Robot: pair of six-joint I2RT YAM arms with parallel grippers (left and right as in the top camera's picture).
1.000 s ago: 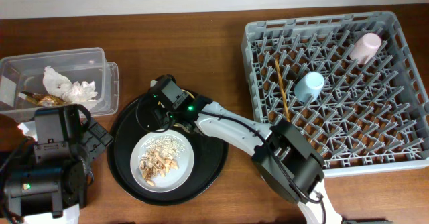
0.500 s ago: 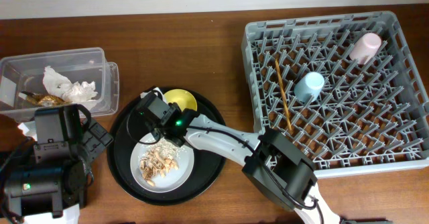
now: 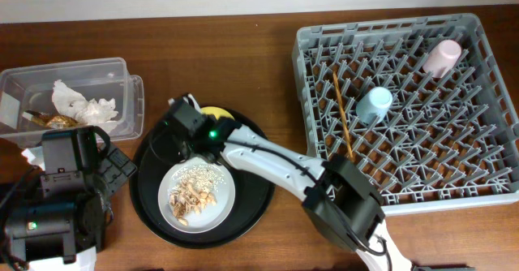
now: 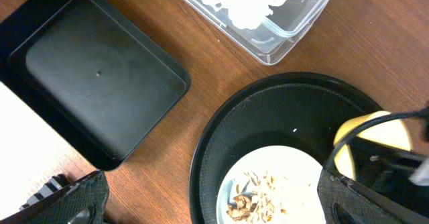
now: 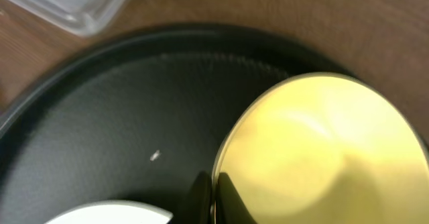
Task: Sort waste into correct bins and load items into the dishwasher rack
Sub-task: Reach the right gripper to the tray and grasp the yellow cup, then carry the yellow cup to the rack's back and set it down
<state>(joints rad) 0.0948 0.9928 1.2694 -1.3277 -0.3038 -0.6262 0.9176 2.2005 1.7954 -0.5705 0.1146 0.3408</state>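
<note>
While the right gripper point(image 5: 211, 196) is pinched tight on the lip of the yellow bowl point(image 5: 315, 157), one finger sits on each side of that thin rim. The bowl spreads away to the gripper's right and is being lifted off the round black tray point(image 5: 100, 137). To the gripper's left the tray floor is bare and dark up to its raised edge. A curved white sliver of the pale-grey plate point(image 3: 225, 196) shows just below and left of the fingertips, close to them but apart. Beyond the tray's edge, up and left of the gripper, a corner of the clear tub point(image 5: 74, 9) rests on the wood. The dishwasher rack point(image 3: 486, 182) lies well off behind this arm. It holds the pink cup point(image 3: 442, 58), the light-blue cup point(image 3: 375, 103) and the chopsticks point(image 3: 340, 113).

The left gripper point(image 4: 211, 187) hangs spread wide with nothing between its fingers. Directly under it are the tray's left rim and the plate with its food scraps point(image 4: 258, 197). The shallow black bin point(image 4: 100, 83) lies ahead and to its left, its near corner just short of the tray's edge. A strip of bare wood runs between the bin and the tub, where the white tissue point(image 3: 81, 101) and the wrapper point(image 3: 57, 121) lie.
</note>
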